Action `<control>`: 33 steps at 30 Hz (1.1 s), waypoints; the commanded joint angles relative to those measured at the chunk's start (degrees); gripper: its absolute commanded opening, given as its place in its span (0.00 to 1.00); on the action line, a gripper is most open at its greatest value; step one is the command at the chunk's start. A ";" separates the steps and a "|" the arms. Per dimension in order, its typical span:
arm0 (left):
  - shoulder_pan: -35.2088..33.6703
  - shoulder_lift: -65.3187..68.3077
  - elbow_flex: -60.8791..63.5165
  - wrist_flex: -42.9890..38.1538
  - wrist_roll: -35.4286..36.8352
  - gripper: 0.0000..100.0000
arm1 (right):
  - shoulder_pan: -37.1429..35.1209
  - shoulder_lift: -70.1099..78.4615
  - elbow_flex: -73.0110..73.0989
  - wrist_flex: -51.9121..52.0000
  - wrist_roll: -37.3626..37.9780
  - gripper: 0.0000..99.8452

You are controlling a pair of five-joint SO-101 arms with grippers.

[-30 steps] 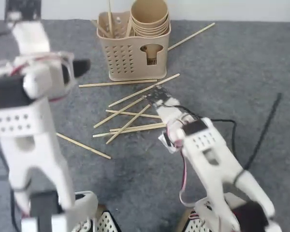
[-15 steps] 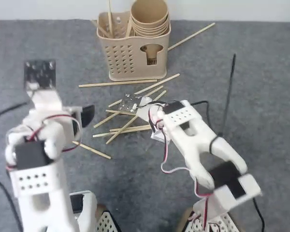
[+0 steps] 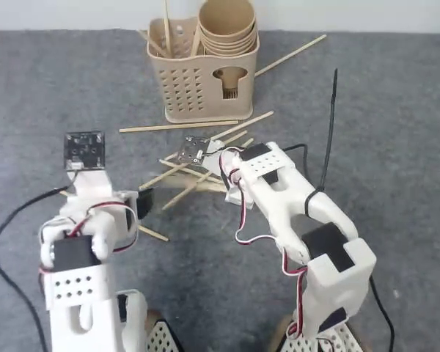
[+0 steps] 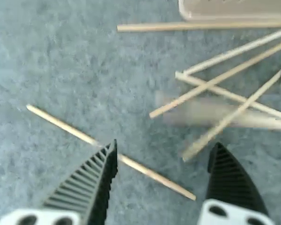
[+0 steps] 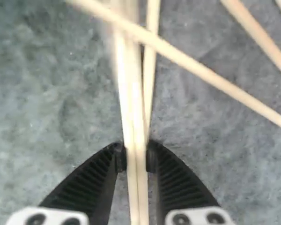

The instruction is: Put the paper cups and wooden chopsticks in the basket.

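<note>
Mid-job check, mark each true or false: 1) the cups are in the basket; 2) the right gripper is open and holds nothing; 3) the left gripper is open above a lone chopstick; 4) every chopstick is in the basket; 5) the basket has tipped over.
1. The cups are stacked in the basket. True.
2. The right gripper is open and holds nothing. False: it is shut on chopsticks.
3. The left gripper is open above a lone chopstick. True.
4. Every chopstick is in the basket. False: several loose chopsticks lie on the mat.
5. The basket has tipped over. False: it stands upright.
</note>
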 commanded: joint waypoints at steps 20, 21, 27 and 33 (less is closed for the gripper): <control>-5.80 7.21 -0.31 -9.23 4.04 0.30 | -1.98 -37.41 -0.62 40.48 7.30 0.01; -6.59 7.91 -0.92 -9.41 4.31 0.30 | -2.33 -40.22 -0.70 42.68 9.05 0.01; -7.91 11.60 -2.42 -9.67 5.01 0.30 | -2.24 -55.87 -1.05 45.14 13.63 0.01; -8.00 12.48 -2.42 -10.37 6.42 0.30 | 2.24 -62.02 -0.62 30.20 3.43 0.01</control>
